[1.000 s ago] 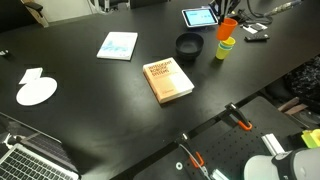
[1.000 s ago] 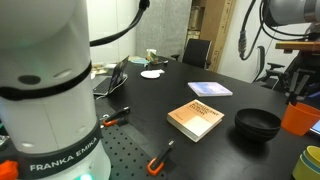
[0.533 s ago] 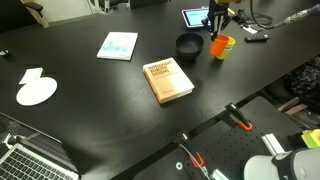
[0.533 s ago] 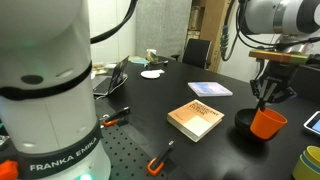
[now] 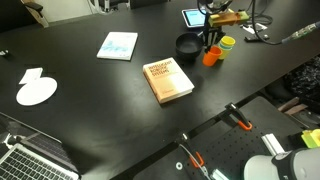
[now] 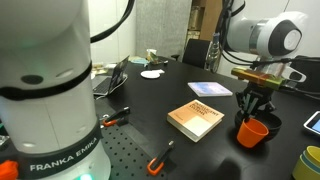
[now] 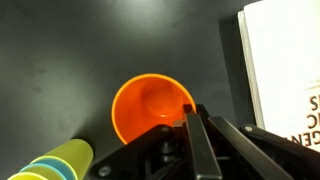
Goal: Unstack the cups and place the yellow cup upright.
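Held mouth-up in the air just beside the black bowl [image 5: 188, 45], the orange cup [image 5: 210, 57] has its long axis vertical. The wrist view looks straight down into its round opening [image 7: 150, 108] to the flat bottom. The gripper [image 5: 211, 47] comes down from above with its two fingers drawn together on the cup's rim, pinching the wall on the side nearest the bowl. In the wrist view the fingers [image 7: 192, 135] hide that part of the rim.

The yellow cup [image 5: 226, 43] sits apart from the orange one, on the same side of the bowl and slightly farther from it. In this exterior view its mouth faces up. The wrist view shows only a slice of it [image 7: 55, 162], with stepped rings at one end. These are the rims of other cups nested in it.

In an exterior view taken low from the robot's base, the orange cup [image 6: 252, 131] hangs above the table [image 6: 140, 110] in front of the bowl. The gripper [image 6: 254, 118] tapers down onto it, and the yellow cup [image 6: 312, 158] is cut off by the frame edge.

The book [image 5: 168, 80] lies near the orange cup. Its page edges and cover lettering show in the wrist view [image 7: 280, 70].
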Available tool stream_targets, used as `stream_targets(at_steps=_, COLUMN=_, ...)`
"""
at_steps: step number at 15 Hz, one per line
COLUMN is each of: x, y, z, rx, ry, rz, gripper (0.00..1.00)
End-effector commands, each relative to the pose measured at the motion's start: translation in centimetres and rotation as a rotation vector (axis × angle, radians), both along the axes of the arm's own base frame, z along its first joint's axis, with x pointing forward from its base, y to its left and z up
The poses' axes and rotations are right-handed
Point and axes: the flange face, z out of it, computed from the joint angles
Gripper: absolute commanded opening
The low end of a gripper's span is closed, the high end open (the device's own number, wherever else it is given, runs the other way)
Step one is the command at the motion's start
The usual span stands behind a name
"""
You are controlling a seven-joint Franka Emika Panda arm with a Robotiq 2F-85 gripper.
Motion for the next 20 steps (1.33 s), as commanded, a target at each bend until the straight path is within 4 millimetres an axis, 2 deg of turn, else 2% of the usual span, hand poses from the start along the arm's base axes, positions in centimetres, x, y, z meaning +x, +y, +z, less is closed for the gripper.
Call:
stream_targets(at_steps=1, x=-0.6, y=0.8, z=-1.2, rx=0.008, ry=-0.025, rz=0.024, gripper=0.07)
stream_targets(at_steps=8, x=-0.3, y=1.9, z=-4.3, rx=0.008, ry=-0.006, rz=0.062, gripper=0.05)
stream_targets(at_steps=16, x=-0.3, y=1.8, z=-5.3, rx=0.011, ry=-0.008, rz=0.058, gripper=0.07)
stream_targets(at_steps=17, x=-0.3, y=1.8, z=-5.3, rx=0.012, ry=-0.011, rz=0.056, gripper=0.22)
stream_targets(at_steps=18, x=-0.3, y=1.8, z=-5.4, rx=0.015, ry=-0.011, rz=0.055, gripper=0.32)
stream_targets(at_steps=19, x=-0.3, y=1.8, z=-5.4, rx=0.016, ry=-0.011, rz=0.053, gripper=0.33)
stream_targets(at_steps=20, x=-0.3, y=1.8, z=-5.3, rx=0.019, ry=-0.008, rz=0.052, gripper=0.39)
